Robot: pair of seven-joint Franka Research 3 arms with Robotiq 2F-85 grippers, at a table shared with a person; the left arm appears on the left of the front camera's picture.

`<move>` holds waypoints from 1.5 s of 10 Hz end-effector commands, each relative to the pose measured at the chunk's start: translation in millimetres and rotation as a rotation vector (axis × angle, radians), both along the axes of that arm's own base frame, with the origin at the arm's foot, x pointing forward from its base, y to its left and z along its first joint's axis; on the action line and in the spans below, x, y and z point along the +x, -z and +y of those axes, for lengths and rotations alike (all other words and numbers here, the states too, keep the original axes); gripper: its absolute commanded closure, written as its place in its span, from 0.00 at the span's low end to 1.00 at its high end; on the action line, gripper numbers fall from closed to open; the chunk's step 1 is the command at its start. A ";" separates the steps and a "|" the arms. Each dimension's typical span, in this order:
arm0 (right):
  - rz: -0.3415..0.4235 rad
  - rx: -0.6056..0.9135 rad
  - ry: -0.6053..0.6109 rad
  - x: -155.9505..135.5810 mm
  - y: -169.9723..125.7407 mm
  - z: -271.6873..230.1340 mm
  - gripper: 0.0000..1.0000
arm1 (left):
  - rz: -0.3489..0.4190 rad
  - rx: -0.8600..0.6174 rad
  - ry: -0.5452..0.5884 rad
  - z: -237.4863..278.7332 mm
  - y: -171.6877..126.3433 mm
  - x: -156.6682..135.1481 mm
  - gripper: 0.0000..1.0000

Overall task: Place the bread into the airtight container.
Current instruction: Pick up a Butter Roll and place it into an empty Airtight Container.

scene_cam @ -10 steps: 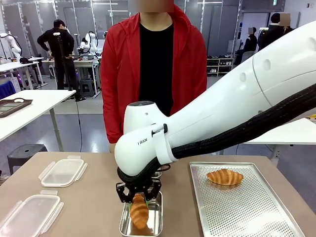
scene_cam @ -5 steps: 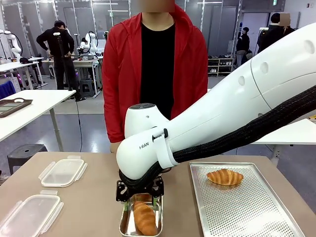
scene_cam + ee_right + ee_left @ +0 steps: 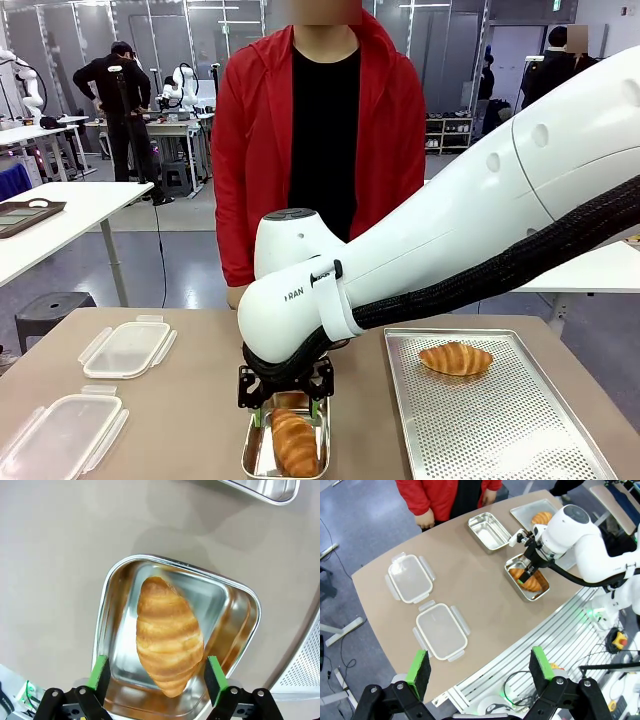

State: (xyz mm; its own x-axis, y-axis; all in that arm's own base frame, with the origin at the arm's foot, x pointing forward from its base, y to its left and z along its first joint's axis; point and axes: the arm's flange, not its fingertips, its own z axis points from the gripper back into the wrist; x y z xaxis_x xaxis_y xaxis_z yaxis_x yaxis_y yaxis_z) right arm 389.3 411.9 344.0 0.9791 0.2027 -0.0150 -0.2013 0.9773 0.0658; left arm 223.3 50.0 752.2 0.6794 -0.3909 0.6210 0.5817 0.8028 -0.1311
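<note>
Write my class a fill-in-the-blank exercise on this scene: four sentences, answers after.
The bread lies in a steel ____. The right hand over it is ____. The second bread lies on the perforated ____. The clear lids on the table number ____.
Missing: container; open; tray; two.

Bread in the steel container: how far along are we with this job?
Done: one croissant lies in the near steel container. In hand: nothing; the right gripper hangs open over it, and the left gripper is open, high above the table. Left: a second croissant sits on the perforated tray, the far steel container is empty, both lids lie apart.
</note>
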 end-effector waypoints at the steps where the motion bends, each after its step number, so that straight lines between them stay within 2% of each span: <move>1: -0.001 0.004 -0.001 0.1 0.7 2.1 0.05 | -0.002 -0.003 0.013 -0.6 -3.7 0.5 0.00; 10: 0.000 0.000 0.000 0.0 0.0 0.0 0.05 | -0.002 -0.003 0.013 -0.6 -3.7 0.5 0.00; 12: -0.024 0.067 -0.006 4.9 -44.9 -32.5 0.05 | -0.002 -0.003 0.013 -0.6 -3.7 0.5 0.00; 15: -0.068 0.130 -0.071 -12.0 -125.6 -103.9 0.05 | -0.002 -0.003 0.013 -0.6 -3.7 0.5 0.00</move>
